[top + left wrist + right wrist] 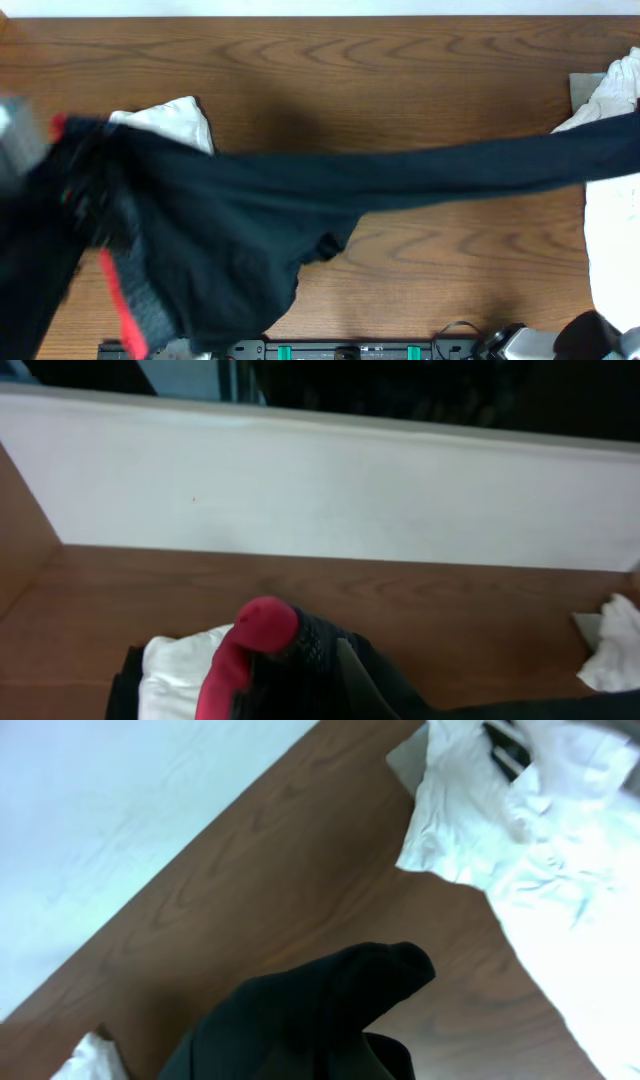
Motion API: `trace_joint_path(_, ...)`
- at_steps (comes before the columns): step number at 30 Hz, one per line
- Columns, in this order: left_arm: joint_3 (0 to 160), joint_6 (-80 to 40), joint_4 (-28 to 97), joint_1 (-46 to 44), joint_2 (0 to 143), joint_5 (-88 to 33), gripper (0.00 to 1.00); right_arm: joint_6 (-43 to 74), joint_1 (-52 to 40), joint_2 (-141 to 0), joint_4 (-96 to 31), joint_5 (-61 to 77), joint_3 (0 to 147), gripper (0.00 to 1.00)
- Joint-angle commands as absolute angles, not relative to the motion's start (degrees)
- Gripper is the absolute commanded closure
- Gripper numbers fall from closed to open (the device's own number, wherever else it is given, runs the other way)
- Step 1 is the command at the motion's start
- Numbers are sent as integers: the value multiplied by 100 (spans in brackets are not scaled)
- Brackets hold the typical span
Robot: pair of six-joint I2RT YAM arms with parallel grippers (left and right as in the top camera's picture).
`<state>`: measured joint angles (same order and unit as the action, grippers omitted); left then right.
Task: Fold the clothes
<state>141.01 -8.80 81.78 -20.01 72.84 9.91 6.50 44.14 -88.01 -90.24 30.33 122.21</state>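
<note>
Hanging between the two arms, the black trousers stretch like a long rope from the left side of the table to the right side. The red and grey waistband is bunched up right in front of the left wrist camera. The leg end is bunched up in front of the right one. Both the left gripper and the right gripper have their jaws shut (each one is pinching the trousers).

What could go wrong? If one arm pulls too hard, the thin leg end could slip out. Then the trousers would drop in a messy heap. A loose bit of cloth droops under the middle, so a fold made now could come out crooked or twisted. The waistband end hangs just over a small white garment. The leg end is near the white clothes on the right. Putting the trousers down carelessly could drag or cover those, and everything would get mixed up.
</note>
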Motion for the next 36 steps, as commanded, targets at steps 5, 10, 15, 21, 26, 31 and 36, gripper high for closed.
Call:
trace_joint_path(5,14077,-362,6862,-2023,9249,73,94,676,4418,-9662,-8335,4084,12263,99)
trace_joint_path(10,14156,-351,5050,-2025,10276,-906,94,1208,4501,-10154,-6792,5791,12263,99)
trace_joint_path(15,14794,-99,4333,-2119,10254,-932,94,1992,4856,-10191,-5518,6707,12265,99)
trace_joint_path(21,15347,561,5542,-2123,9926,-89,94,2128,5266,-10049,-5286,7277,12269,99)
trace_joint_path(26,15251,576,7214,-2067,10033,871,94,1214,5177,-9968,-6337,7116,12267,99)
trace_joint_path(31,15050,381,8475,-1922,10414,1013,94,390,4827,-9970,-7789,5629,12267,99)
trace_joint_path(36,15010,311,9205,-1903,10753,1013,94,137,4388,-9970,-8617,4110,12267,99)
